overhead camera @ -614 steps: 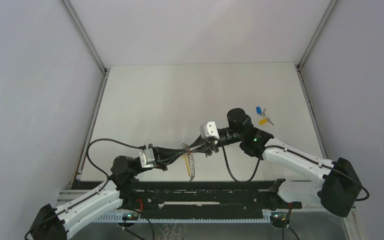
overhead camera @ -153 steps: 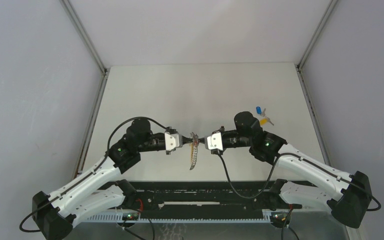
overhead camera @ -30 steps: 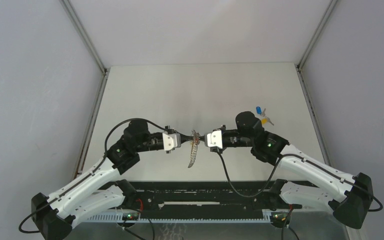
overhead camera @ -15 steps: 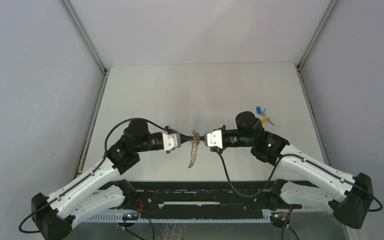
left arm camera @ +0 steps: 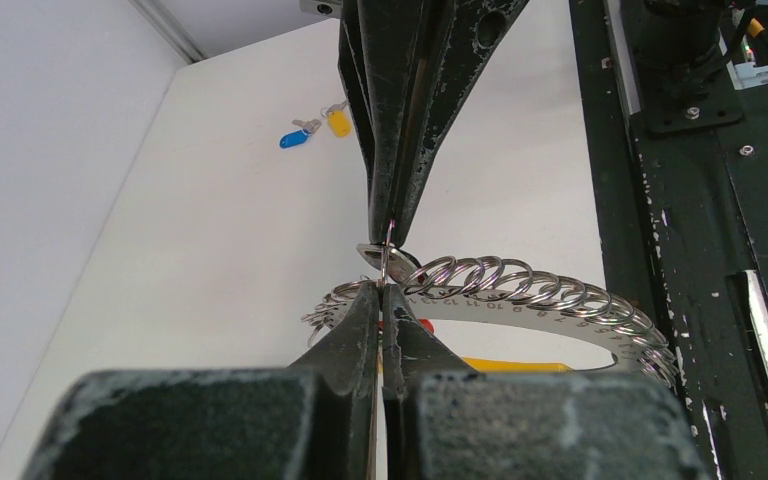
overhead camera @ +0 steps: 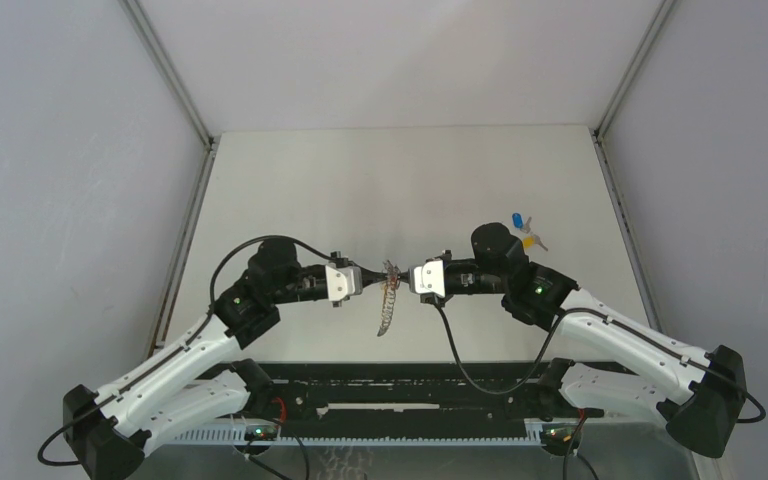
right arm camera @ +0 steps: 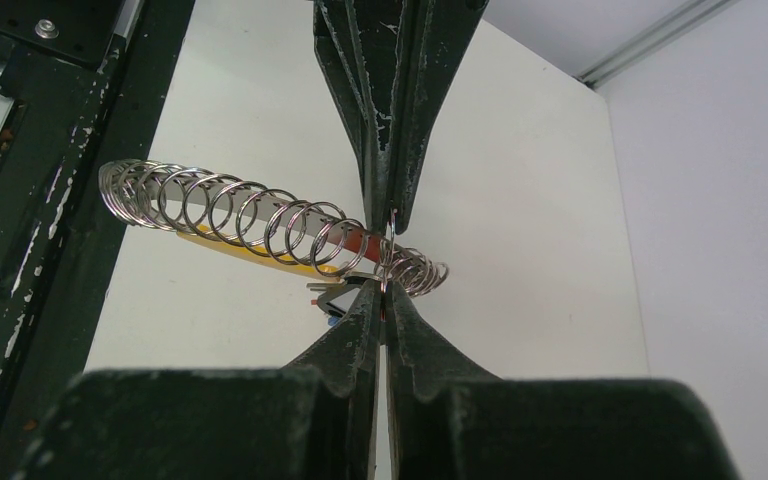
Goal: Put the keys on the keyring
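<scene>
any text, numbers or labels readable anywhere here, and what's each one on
Tiny printed digits in a row, on the pale strip inside the coils of the keyring: it looks like a number scale, but is too small to read for sure.
On the keys: no print visible.
Nothing else is readable in any view.

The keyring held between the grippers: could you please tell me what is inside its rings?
A pale numbered strip runs through the keyring rings, with a yellow piece and a red piece beside it. The right gripper covers the pinched end.
</scene>
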You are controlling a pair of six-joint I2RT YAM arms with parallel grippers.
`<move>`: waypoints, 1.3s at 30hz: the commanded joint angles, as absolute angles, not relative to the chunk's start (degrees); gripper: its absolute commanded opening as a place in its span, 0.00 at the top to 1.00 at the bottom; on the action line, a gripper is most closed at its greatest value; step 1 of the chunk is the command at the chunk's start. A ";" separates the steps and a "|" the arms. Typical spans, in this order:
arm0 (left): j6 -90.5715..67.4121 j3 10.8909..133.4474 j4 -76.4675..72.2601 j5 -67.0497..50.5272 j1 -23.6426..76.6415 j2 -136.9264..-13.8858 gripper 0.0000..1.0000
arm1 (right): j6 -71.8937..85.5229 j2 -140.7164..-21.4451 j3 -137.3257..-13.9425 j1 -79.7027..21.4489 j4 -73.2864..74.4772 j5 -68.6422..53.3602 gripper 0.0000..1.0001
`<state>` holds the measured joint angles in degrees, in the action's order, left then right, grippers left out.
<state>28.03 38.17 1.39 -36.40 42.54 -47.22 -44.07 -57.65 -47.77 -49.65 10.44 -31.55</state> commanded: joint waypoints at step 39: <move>26.51 38.43 -4.16 -34.45 44.06 -46.01 1.00 | -42.02 -58.16 -52.12 -51.32 9.51 -33.03 1.00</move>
<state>27.53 38.17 1.32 -35.05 43.07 -47.20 -43.62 -57.95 -49.25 -50.15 11.81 -31.53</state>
